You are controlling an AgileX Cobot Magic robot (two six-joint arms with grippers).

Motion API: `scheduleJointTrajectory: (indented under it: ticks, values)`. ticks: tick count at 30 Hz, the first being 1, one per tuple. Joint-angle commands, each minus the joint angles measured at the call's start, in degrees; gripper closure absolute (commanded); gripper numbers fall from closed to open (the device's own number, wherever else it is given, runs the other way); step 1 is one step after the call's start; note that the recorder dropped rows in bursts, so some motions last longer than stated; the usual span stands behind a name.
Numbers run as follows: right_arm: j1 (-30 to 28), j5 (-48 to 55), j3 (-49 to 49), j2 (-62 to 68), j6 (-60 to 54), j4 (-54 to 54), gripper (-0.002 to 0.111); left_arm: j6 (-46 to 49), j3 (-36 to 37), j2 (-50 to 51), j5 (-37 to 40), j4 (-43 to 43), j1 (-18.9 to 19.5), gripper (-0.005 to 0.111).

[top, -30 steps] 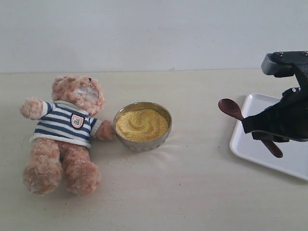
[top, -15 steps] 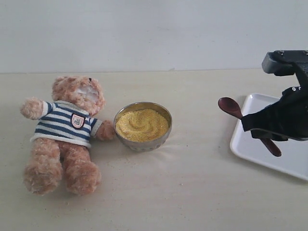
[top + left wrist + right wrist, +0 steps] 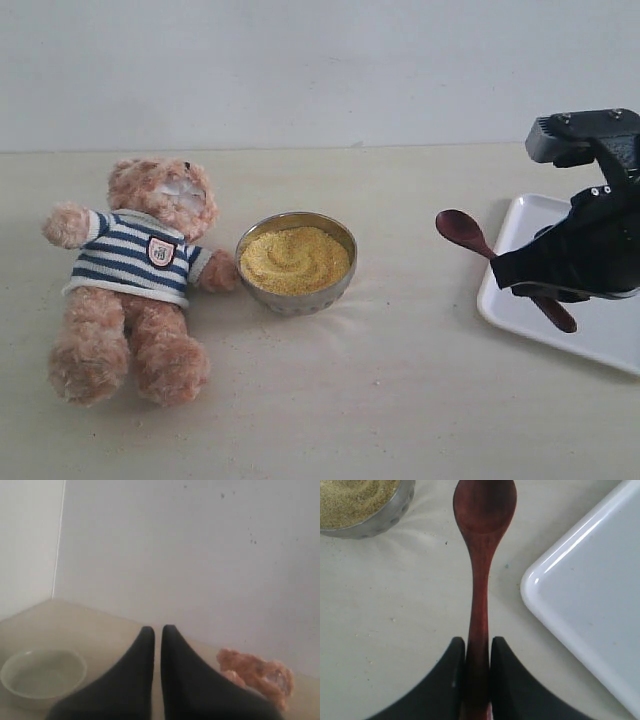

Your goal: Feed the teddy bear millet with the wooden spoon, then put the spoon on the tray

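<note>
Your right claw point(image 3: 477, 645), clamped on the wooden spoon point(image 3: 462, 231), has edged toward the millet point(image 3: 295, 258); your left claw point(image 3: 158, 629) stays clenched, empty.

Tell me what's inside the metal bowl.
Fine yellow millet fills the metal bowl nearly to its rim, mounded with a swirl on top. Nothing else shows on the grains. The bowl's inner bottom is covered by the millet, so anything buried there cannot be seen.

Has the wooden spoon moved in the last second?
Yes. The wooden spoon in the right gripper has shifted left, away from the tray toward the millet bowl.
</note>
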Motion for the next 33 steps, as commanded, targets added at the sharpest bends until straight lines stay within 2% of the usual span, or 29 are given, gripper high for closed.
scheduleJointTrajectory:
  ticks: [1,5,8,9,10,15,20,33]
  values:
    - [0.1,0.1,0.2,-0.5,-1.2,-0.1,0.109,-2.2,4.1,0.4,-2.9,-1.2,-0.5,0.102]
    - [0.1,0.4,0.2,-0.5,-1.4,-0.1,0.109,-2.2,6.5,0.4,-3.5,-1.2,-0.8,0.102]
    - [0.1,0.1,0.2,-0.5,-1.4,-0.1,0.109,-2.2,8.2,0.4,-2.4,-1.2,-2.8,0.102]
    - [0.1,0.1,0.2,-0.5,-1.4,-0.1,0.109,-2.2,8.2,0.4,2.1,-1.2,-3.6,0.102]
    - [0.1,0.1,0.2,-0.5,-1.4,-0.1,0.109,-2.4,8.2,0.4,3.4,-1.2,-4.4,0.102]
    - [0.1,0.4,0.2,-0.5,-1.6,-0.1,0.109,1.9,8.2,0.4,0.6,-0.9,-7.6,0.102]
    - [0.1,0.2,0.2,-0.5,-1.6,-0.1,0.109,4.6,8.2,0.4,0.8,-0.9,-7.6,0.102]
    - [0.1,1.0,0.2,-0.5,-1.6,0.3,0.109,1.9,8.2,0.4,0.8,-1.2,-7.6,0.102]
